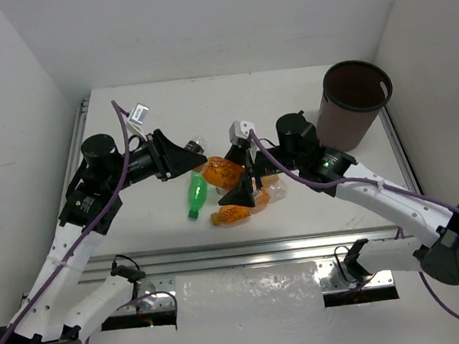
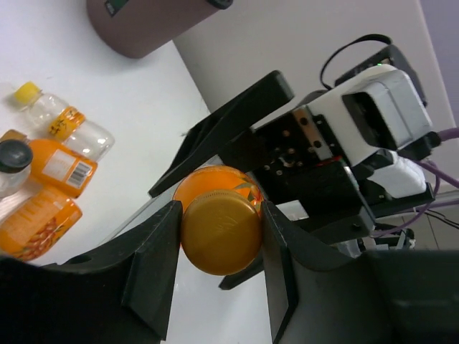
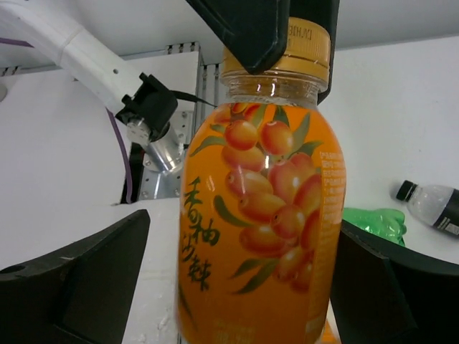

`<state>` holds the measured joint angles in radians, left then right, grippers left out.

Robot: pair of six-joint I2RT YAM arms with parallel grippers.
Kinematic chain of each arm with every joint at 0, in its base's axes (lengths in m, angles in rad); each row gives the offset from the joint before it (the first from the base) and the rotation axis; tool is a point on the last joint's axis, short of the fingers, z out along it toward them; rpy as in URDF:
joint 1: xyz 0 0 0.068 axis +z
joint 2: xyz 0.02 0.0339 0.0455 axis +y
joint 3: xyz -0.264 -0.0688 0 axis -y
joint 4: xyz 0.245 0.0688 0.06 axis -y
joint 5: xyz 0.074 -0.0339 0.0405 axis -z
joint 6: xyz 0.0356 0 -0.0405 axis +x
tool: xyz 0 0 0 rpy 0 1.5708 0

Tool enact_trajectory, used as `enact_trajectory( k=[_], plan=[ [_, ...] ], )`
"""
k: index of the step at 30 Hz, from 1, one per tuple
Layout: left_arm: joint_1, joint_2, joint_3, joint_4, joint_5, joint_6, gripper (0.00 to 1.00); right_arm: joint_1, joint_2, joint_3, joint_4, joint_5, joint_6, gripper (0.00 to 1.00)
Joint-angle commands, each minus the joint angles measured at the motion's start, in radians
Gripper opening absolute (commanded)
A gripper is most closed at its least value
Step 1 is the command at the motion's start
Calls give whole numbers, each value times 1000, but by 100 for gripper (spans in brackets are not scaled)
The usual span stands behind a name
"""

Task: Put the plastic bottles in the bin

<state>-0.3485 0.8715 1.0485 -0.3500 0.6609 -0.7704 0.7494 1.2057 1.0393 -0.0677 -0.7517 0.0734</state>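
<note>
- Top view: the bin [image 1: 341, 126] stands upright at upper right, mouth up, showing its dark inner wall and brown outer side. My left gripper [image 1: 199, 160] holds an orange bottle [image 1: 221, 171] at centre frame. A green bottle [image 1: 196, 196] lies on the table [image 1: 316, 212] just below and left of it.
- Left wrist view: my left fingers clamp the bottle's yellow cap [image 2: 219, 231] from both sides. The label is orange.
- Right wrist view: my right gripper [image 3: 237, 287] is spread wide, one finger on each side of the bottle, neither touching it. The label [image 3: 272, 179] shows orange berries, green leaves and dark Chinese characters. The cap lettering is partly hidden and unreadable.
</note>
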Motion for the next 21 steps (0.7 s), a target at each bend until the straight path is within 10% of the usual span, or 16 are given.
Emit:
enact_trajectory(
  k=[1,3,6,9,10,15,21],
  plan=[
    [-7,0,-5,138,40,-32,0,8,11,7,136,-38,-8,93],
    [-7,1,-11,150,45,-41,0,10,17,-4,166,-20,6,87],
    [-7,17,-1,119,7,-17,3,8,-1,-33,229,67,35,33],
    [-7,47,21,65,-94,25,77,10,-5,-9,197,145,35,0],
    [-7,58,65,-10,-150,49,99,8,-5,-2,174,193,40,0],
    [-6,156,317,-355,-810,138,100,-163,123,227,-124,638,124,0],
    [-6,113,234,-402,-1015,229,100,-483,238,536,-486,806,328,0]
  ],
)
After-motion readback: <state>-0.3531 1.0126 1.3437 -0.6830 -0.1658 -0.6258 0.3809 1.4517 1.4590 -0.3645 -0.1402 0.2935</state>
